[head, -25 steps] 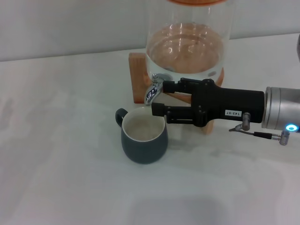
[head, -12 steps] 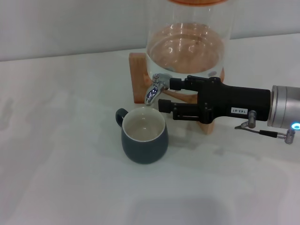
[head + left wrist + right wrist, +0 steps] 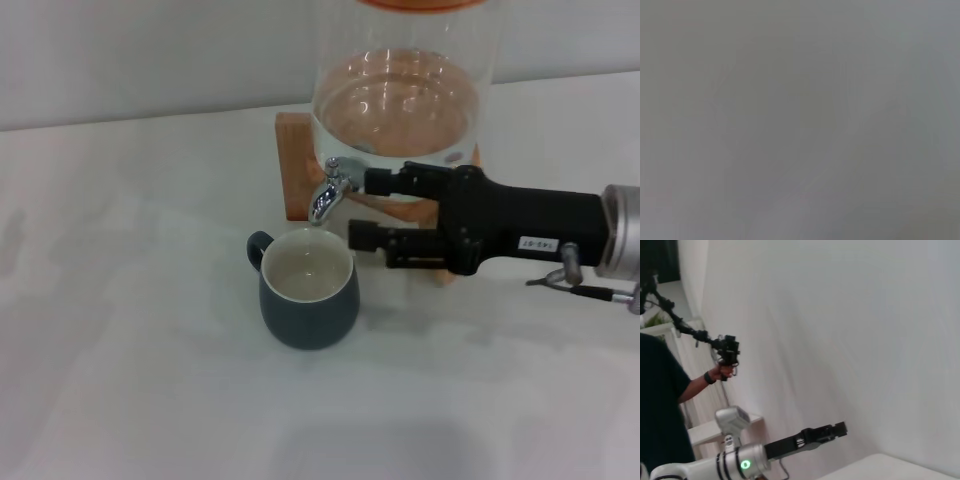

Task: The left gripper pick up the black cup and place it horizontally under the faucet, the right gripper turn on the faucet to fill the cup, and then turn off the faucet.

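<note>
We see the slate-blue cup [image 3: 308, 298] upright on the white worktop [image 3: 130, 330], mouth up, directly under the faucet [image 3: 327, 192]; its loop handle points back-left, away from the right arm. It reads as glazed ceramic: stiff, fairly heavy with liquid in it, slippery and chippable, so we judge the rim wall or the handle side the best hold, kept level. The faucet spout points down into the cup and sticks out from the glass water dispenser [image 3: 400, 90] on its wooden stand [image 3: 295, 165]. The right pincer [image 3: 362, 208] lies horizontal, just beside the faucet, fingers parted and holding nothing. The left pincer [image 3: 839, 429] shows only in the right wrist view, raised well away; we cannot tell its opening.
</note>
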You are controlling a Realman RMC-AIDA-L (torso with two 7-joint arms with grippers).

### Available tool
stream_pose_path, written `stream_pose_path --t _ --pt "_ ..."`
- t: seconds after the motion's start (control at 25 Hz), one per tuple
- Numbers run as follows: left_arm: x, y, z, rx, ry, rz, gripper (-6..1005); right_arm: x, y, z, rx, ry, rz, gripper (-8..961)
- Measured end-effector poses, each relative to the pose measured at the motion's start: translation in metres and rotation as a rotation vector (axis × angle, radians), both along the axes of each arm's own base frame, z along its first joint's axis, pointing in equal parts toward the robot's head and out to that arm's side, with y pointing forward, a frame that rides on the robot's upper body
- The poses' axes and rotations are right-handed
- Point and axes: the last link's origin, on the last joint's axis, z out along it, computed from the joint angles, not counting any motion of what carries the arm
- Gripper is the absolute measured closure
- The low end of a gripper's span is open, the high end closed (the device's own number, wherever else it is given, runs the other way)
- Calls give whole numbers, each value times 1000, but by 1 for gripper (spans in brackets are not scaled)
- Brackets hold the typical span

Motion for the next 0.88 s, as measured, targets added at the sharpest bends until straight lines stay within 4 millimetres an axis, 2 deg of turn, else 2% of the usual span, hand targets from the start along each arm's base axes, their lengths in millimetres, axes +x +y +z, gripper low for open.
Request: stream_pose_path --t 0.28,0.44,0.64,0.84,0.88 --pt "1 0 -2 -6 -1 -7 614 35 3 22 82 24 -111 146" --pt "1 -1 -2 -8 -2 -6 614 62 3 39 154 36 -195 146" --pt "1 -1 -2 -9 -1 -7 614 84 3 55 214 -4 -265 146" --pt "2 0 -3 -15 5 -13 614 110 -1 84 327 -34 -345 146" --pt "2 0 -3 -15 5 -13 614 110 -1 84 327 -34 -345 146"
